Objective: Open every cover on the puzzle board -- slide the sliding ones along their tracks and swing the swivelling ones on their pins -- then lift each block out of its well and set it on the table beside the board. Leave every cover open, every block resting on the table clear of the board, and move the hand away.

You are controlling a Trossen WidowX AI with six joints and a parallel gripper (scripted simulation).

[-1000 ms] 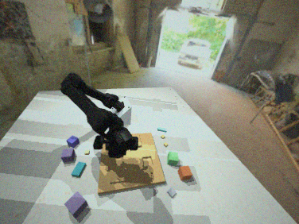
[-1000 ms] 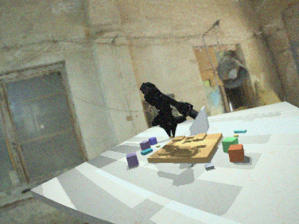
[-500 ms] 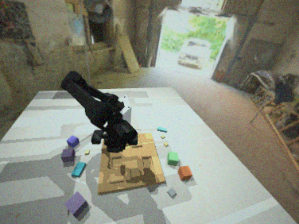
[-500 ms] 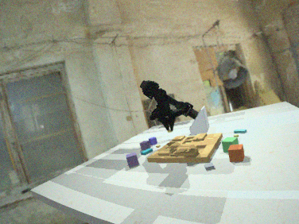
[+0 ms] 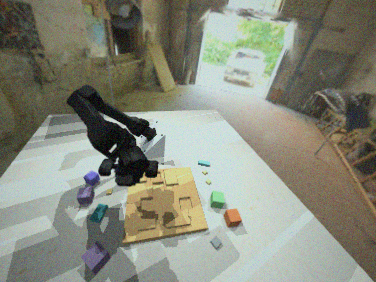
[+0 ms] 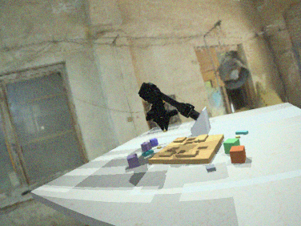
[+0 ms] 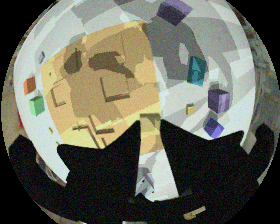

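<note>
The wooden puzzle board [image 5: 199, 220] [image 6: 216, 143] [image 7: 135, 36] has raised covers, one a square cover [image 5: 171, 176] near its back edge. Shadow hides whether each well is open. My gripper [image 5: 128, 182] [image 6: 164, 130] [image 7: 149, 123] is above the board's back left edge, open and empty. On the table left of the board are a violet block [image 5: 91, 178] [image 6: 154, 142], two purple blocks, a teal block [image 5: 99, 212] [image 7: 196, 70] and a small yellow block [image 5: 109, 192] [image 7: 190, 109]. Right of it are a green block [image 5: 217, 200] and an orange block [image 5: 232, 217].
A flat grey block [image 5: 216, 242] [image 6: 210, 168] lies at the board's front right. A cyan block [image 5: 204, 163] [image 6: 242, 132] and two small yellow pieces lie at the back right. A pale grey upright wedge [image 6: 201, 124] stands behind the board, near the arm.
</note>
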